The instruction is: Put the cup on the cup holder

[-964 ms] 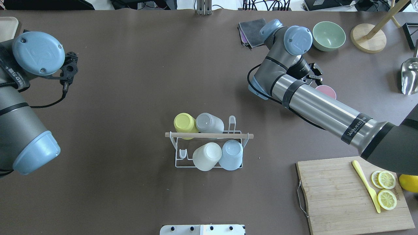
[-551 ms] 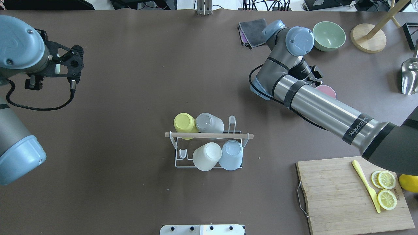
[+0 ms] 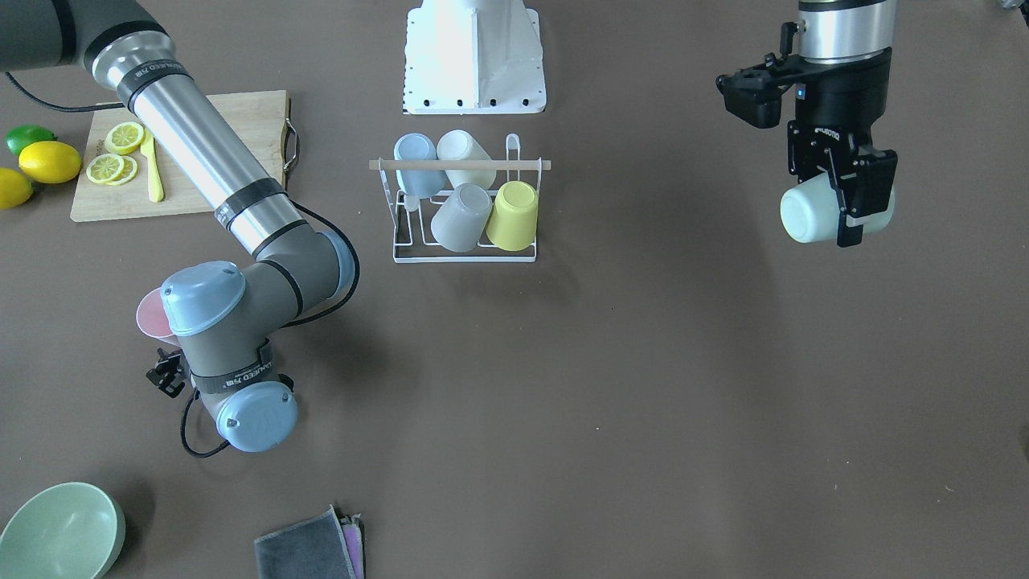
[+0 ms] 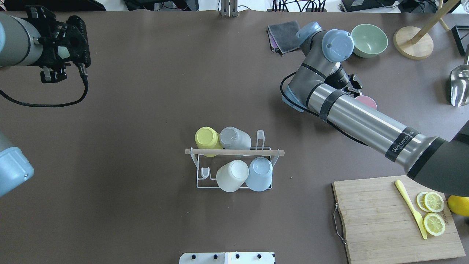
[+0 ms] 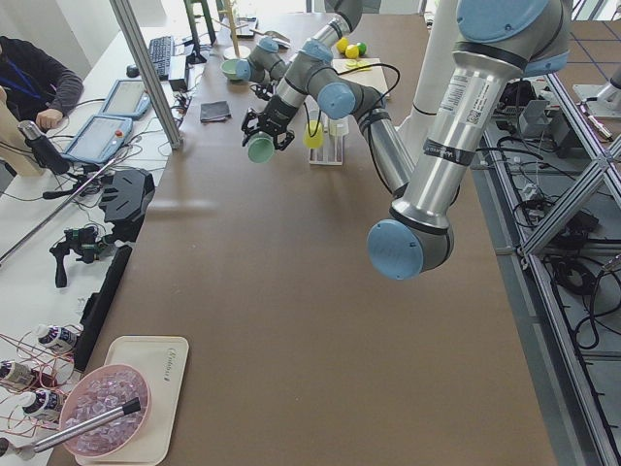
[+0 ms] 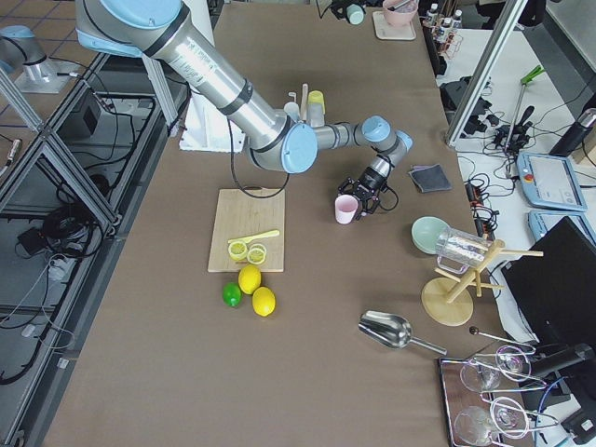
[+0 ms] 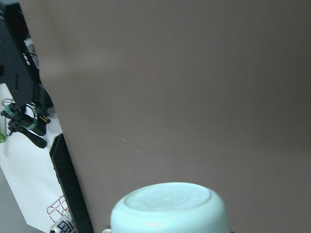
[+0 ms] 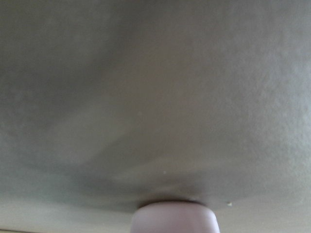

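The white wire cup holder (image 4: 205,151) with a wooden rod stands mid-table and carries several upturned cups; it also shows in the front view (image 3: 386,164). My left gripper (image 4: 65,51) is shut on a mint cup (image 3: 806,214) and holds it in the air over the table's far left, base toward the wrist camera (image 7: 170,206). My right gripper (image 4: 354,85) is low at a pink cup (image 4: 367,102) that stands on the table. That cup sits close under the right wrist camera (image 8: 173,219). I cannot tell whether these fingers are closed on it.
A green bowl (image 4: 369,40), a grey cloth (image 4: 283,35) and a wooden stand (image 4: 413,43) lie at the far right. A cutting board (image 4: 381,220) with lemon slices and a yellow knife is at the near right. A metal scoop (image 4: 460,86) lies by the right edge.
My left arm has swung up and toward the far side, carrying the mint cup with it. My right arm has shifted slightly beside the pink cup, which has stayed put.
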